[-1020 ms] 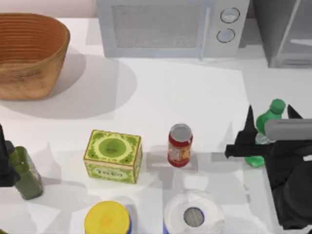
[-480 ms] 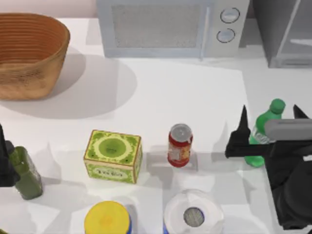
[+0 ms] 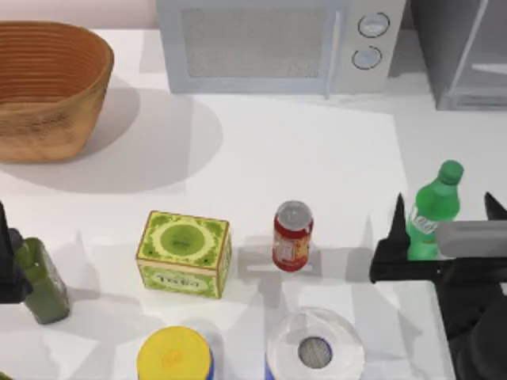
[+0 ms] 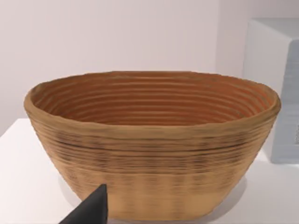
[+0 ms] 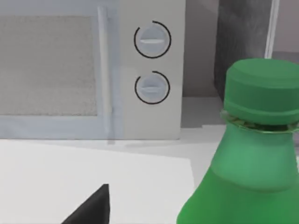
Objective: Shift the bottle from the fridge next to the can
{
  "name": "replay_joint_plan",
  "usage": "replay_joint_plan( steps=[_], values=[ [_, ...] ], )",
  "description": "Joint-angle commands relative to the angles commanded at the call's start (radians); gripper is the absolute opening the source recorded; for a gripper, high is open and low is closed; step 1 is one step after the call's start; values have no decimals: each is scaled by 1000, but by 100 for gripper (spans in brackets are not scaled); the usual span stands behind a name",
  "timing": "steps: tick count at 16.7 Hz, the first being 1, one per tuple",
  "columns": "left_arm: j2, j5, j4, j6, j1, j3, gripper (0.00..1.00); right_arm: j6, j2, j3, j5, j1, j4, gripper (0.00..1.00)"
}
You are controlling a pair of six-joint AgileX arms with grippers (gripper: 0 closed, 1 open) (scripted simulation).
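Bottle: the green bottle [image 3: 432, 214] stands upright on the table [image 3: 317, 150] at the right side, out of the fridge [image 3: 467, 47], which is at the far right corner. In the right wrist view its cap and neck [image 5: 254, 140] are close in front of the camera.
Can: the red can [image 3: 292, 236] stands near the middle of the table, well apart from the bottle and to its left.
Right gripper: the right gripper [image 3: 444, 229] is at the right edge, with its two dark fingers spread, one on each side of the lower part of the bottle. They do not seem to press the bottle; I cannot tell if one of them touches it.
Left gripper: the left gripper [image 3: 8, 261] rests at the near left edge, beside a dark olive bottle [image 3: 41, 281]; I cannot tell how its fingers stand. Its wrist view looks at the wicker basket [image 4: 152, 144].
Step in hand: I judge that the bottle is out of the fridge and set down to the right of the can, so the carrying step is all but finished.
Next move: it probably calls for drawing the open fingers back from the bottle, leaving it upright where it stands.
Care: the white-lidded container [image 3: 315, 348] and the green box [image 3: 184, 253] stand near the can, so the way out should stay on the can's right side.
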Motion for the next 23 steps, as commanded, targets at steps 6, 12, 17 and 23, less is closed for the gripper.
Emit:
replay_joint_plan(
  steps=[6, 12, 17, 23],
  values=[
    [0, 0, 0, 0, 0, 0, 100, 0, -25, -6, -32, -22, -3, 100],
    [0, 0, 0, 0, 0, 0, 100, -4, -339, -80, -323, -176, -152, 100],
    [0, 0, 0, 0, 0, 0, 100, -15, -804, -149, -623, -368, -540, 100],
    [0, 0, 0, 0, 0, 0, 100, -28, -1400, -180, -812, -600, -1168, 100]
  ],
)
